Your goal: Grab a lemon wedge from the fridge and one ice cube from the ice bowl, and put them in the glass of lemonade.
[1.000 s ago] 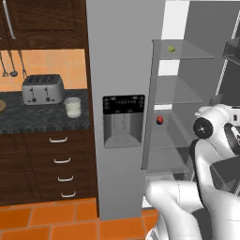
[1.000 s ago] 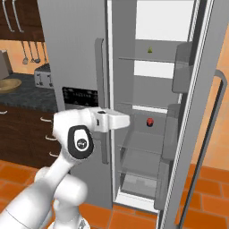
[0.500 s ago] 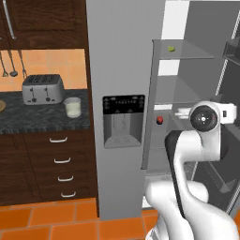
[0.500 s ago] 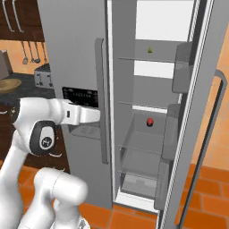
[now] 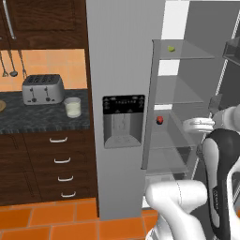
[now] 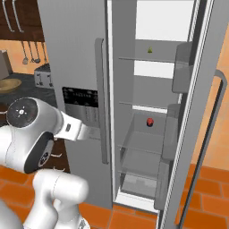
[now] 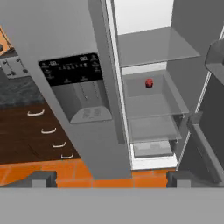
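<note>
White arm folded at the elbow, pincer [image 7: 111, 178] with fingers spread wide, empty.

My arm [image 5: 220, 173] rises at the near right before the fridge [image 5: 126, 84], right door open. A small green piece [image 5: 171, 48] sits on the top shelf, a red item [image 5: 160, 120] lower.

Grey fridge [image 5: 124, 70] right door open; lemonade glass [image 5: 72, 107] on counter

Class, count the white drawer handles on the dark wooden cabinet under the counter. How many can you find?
4, stacked one above another on the cabinet: top handle, second, third, and bottom. More may be hidden behind the fridge.
</note>
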{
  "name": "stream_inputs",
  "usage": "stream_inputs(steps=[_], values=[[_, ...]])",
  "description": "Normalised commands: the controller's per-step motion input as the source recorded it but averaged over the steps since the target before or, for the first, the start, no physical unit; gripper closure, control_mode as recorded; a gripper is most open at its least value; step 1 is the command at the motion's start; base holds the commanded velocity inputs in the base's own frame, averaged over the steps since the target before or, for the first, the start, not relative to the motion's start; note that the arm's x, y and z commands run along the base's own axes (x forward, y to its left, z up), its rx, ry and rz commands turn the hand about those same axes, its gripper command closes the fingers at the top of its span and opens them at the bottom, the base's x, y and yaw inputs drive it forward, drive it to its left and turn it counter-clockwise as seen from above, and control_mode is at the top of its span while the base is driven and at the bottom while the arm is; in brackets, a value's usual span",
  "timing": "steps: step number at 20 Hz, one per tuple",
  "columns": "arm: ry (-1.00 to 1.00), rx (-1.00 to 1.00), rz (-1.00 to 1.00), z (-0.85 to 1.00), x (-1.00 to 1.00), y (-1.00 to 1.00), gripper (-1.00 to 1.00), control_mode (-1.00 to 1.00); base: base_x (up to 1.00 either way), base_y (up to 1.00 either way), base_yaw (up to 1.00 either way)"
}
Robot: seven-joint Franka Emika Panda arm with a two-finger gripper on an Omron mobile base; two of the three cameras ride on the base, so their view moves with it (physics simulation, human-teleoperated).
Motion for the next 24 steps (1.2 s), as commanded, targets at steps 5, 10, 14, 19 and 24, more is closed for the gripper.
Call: stream_inputs(steps=[5, 10, 14, 19, 24], values=[[0.05, 0.29, -0.01, -0.13, -0.51, 0.42, -1.0, -1.0, 0.0, 0.0, 0.0], [0.18, -0.06, -0.18, -0.38, 0.0, 0.39, -1.0, -1.0, 0.0, 0.0, 0.0], [0.13, -0.08, -0.11, -0.36, 0.19, 0.0, -1.0, -1.0, 0.0, 0.0, 0.0], [0.07, -0.01, -0.01, -0.24, 0.01, -0.01, -1.0, -1.0, 0.0, 0.0, 0.0], [0.0, -0.01, 0.0, -0.01, 0.0, 0.0, -1.0, -1.0, 0.0, 0.0, 0.0]])
